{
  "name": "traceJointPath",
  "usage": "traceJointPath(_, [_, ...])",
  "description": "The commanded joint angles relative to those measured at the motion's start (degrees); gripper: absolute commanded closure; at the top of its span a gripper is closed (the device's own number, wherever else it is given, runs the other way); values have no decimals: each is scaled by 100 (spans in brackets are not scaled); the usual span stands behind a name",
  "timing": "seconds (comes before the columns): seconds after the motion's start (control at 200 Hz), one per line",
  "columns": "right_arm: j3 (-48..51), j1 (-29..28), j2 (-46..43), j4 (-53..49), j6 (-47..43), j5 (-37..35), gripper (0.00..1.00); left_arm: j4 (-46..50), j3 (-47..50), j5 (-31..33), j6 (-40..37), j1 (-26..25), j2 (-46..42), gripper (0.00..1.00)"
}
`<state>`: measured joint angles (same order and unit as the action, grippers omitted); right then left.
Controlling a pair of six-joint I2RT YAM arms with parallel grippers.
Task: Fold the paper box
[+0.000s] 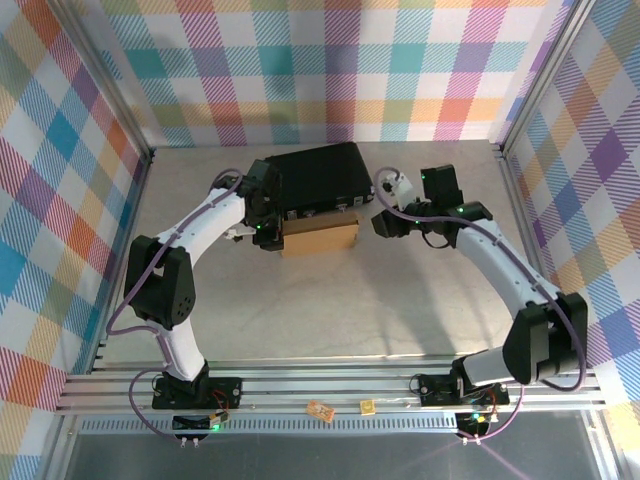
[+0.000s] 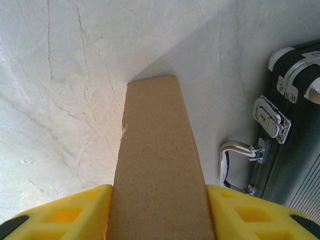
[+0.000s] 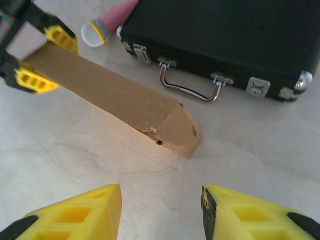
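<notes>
Left fingers [image 2: 65, 215] pinch the paper box [image 2: 160, 165] near a black case [image 3: 220, 40]; right fingers [image 3: 75, 215] spread, empty

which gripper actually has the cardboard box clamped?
The left gripper: clamped on one end of the paper box. The right gripper hangs open, short of the other end.

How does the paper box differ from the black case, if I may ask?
The paper box is brown cardboard, the black case has metal latches. The paper box is narrower than the black case. The left end effector grips the paper box, not the black case. Both are rectangular.
</notes>
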<state>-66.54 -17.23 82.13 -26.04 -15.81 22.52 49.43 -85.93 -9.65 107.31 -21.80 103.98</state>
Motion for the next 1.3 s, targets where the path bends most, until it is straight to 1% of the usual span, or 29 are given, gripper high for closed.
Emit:
traceJointPath(0.0, [-130,-40,386,319,-1411,29,55,246,-291,-157,-43,36,62,51])
traceJointPath(0.095, [-284,-52,635,290,-1761,-117,55,282,-428,-195,-39,3,122,50])
traceJointPath(0.18, [-450,-50,797,214,-1924,-169,54,288,-449,-215,20,-34,138,47])
traceJointPath(0.325, [-553,-114,963,170,-1978,-134,54,208,-390,-248,110,-70,172,41])
traceJointPath(0.455, [-471,-224,1041,287,-1917,-250,54,173,-390,-249,180,-104,229,39])
traceJointPath(0.5, [-433,-248,1034,348,-1916,-323,55,164,-411,-252,214,-134,248,40])
traceJointPath(0.785, [-249,-415,1062,537,-2373,-818,63,175,-491,-178,351,-237,395,50])
traceJointPath(0.9, [-227,-537,1055,517,-2594,-984,64,175,-477,-116,385,-228,383,54])
traceJointPath(1.045, [-42,-636,877,485,-2831,-1133,60,122,-491,-142,388,-210,403,54])
traceJointPath(1.155, [86,-680,796,584,-2890,-1233,53,102,-478,-137,379,-194,403,54])
traceJointPath(1.295, [126,-693,835,771,-2859,-1400,52,99,-491,-162,345,-184,397,54])
